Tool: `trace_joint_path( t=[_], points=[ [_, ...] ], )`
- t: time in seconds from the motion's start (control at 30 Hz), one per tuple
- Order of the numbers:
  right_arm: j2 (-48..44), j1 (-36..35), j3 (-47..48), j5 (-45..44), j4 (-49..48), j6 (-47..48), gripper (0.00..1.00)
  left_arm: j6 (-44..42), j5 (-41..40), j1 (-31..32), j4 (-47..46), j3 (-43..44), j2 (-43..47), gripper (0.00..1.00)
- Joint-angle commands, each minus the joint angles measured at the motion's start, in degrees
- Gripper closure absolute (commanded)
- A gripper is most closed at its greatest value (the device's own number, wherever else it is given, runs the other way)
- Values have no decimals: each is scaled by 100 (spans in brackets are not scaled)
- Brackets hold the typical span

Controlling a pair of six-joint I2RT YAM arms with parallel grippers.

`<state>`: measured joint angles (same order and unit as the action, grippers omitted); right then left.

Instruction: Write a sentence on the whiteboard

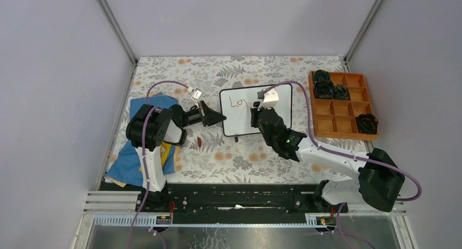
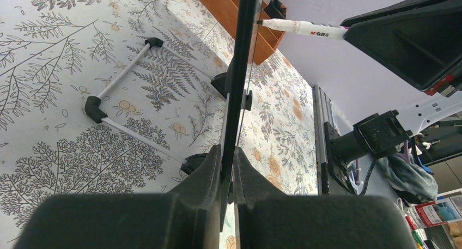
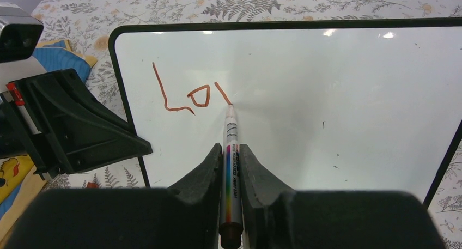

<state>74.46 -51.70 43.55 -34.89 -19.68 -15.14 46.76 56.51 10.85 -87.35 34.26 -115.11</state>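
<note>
The whiteboard [image 1: 243, 123] stands tilted up on the flowered table, black-framed. My left gripper [image 1: 220, 118] is shut on its left edge; in the left wrist view the board's frame [image 2: 240, 69] runs edge-on between the fingers [image 2: 210, 167]. My right gripper [image 3: 231, 147] is shut on a marker [image 3: 231, 156] with a rainbow stripe, its tip touching the board [image 3: 338, 96]. The sentence [image 3: 188, 96] reads "Lo" in red-brown, plus a short slanted stroke ending at the tip. From above, the right gripper [image 1: 260, 115] covers the board's middle.
A wooden tray [image 1: 327, 118] with compartments sits at the right, with dark coiled items in some cells. A blue cloth [image 1: 126, 163] lies under the left arm. A small red-brown piece [image 1: 200, 143] lies to the left of the board. The board's wire stand [image 2: 122, 77] rests behind it.
</note>
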Motion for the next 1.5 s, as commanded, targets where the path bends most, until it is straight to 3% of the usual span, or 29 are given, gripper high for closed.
trace_joint_path(
  t=[0.0,0.67,1.2,1.47],
  points=[
    [-39,140,269,-229,69,93,100,-18,8,18,-160,-51,103,100],
    [61,334,573,-121,52,182,100,-53,26,40,-105,-42,103,100],
    [-1290,336,-519,286,-326,41,100,-86,35,40,-83,-51,135,100],
    [-1454,389,-725,470,-475,-143,100,-80,26,47,-80,-54,147,100]
  ],
)
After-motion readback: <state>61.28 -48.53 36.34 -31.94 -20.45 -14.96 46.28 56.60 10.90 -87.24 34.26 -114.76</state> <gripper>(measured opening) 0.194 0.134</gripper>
